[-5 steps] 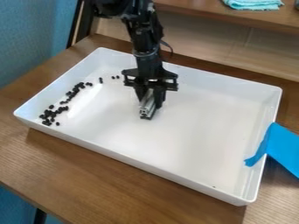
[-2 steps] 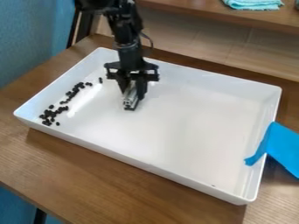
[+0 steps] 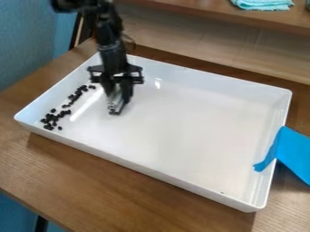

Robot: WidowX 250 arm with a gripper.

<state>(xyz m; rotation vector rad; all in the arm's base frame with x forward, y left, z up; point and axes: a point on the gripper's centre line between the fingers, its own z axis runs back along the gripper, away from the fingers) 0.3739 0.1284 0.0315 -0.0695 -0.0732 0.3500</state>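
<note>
The fingers of the black gripper (image 3: 117, 93) are parted only by the width of a silvery metal bar (image 3: 114, 103), closed on it from both sides. The bar slants between them, its grooved end jutting out below the fingertips, low over the white tray (image 3: 181, 140); whether it touches the tray floor, I cannot tell. Near the fingers, to their left in the view, small black pieces (image 3: 74, 97) lie in the tray. They form a loose, uneven line that runs away from the fingers down to a thicker cluster by the tray's left corner. Above the fingers, the black arm (image 3: 108, 38) rises to the top edge of the view. Well apart from the fingers, to their right and lower down, a blue strip (image 3: 294, 153) hangs over the tray's right rim. Around the tray is a brown wooden table (image 3: 91, 181). Far up and right of the fingers, a folded teal cloth (image 3: 264, 4) rests on a wooden shelf (image 3: 205, 10).
</note>
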